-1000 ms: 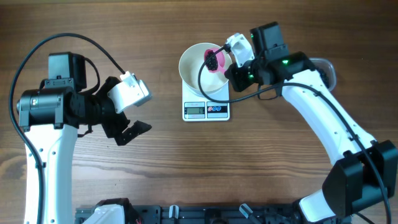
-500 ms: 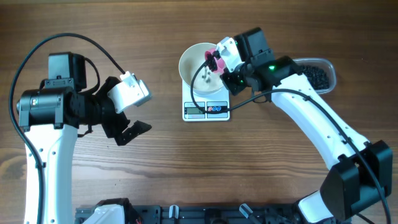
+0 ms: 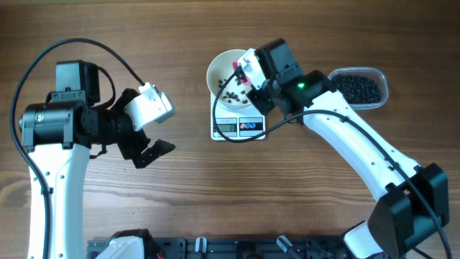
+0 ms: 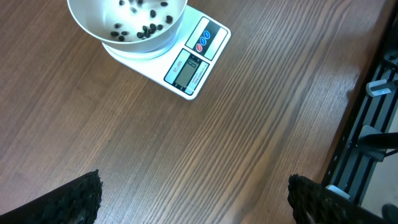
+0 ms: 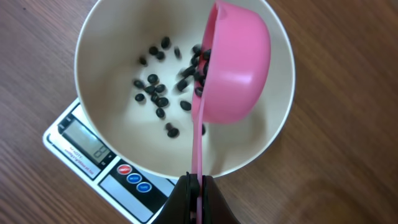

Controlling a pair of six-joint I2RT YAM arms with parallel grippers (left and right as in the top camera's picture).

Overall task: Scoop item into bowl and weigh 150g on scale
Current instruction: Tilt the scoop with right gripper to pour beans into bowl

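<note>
The white bowl (image 3: 214, 72) stands on the white scale (image 3: 238, 127) at the back middle of the table. My right gripper (image 3: 251, 72) is shut on the handle of a pink scoop (image 5: 239, 68), which is tipped on its side over the bowl (image 5: 112, 62). Black beads (image 5: 155, 93) lie scattered on the bowl's bottom, and some spill from the scoop's lip. The scale's display (image 5: 84, 140) shows at the lower left. My left gripper (image 3: 152, 151) hovers open over bare wood to the left, its fingers (image 4: 74, 199) wide apart, with the bowl (image 4: 87, 15) and scale (image 4: 186, 62) ahead of it.
A clear plastic tub (image 3: 379, 78) holding many more black beads (image 3: 357, 88) sits at the back right, behind my right arm. A black rail (image 3: 237, 248) runs along the table's front edge.
My right gripper has stayed over the bowl and tipped the scoop. Beads that were in the scoop now lie in the bowl. The left arm has not moved.
</note>
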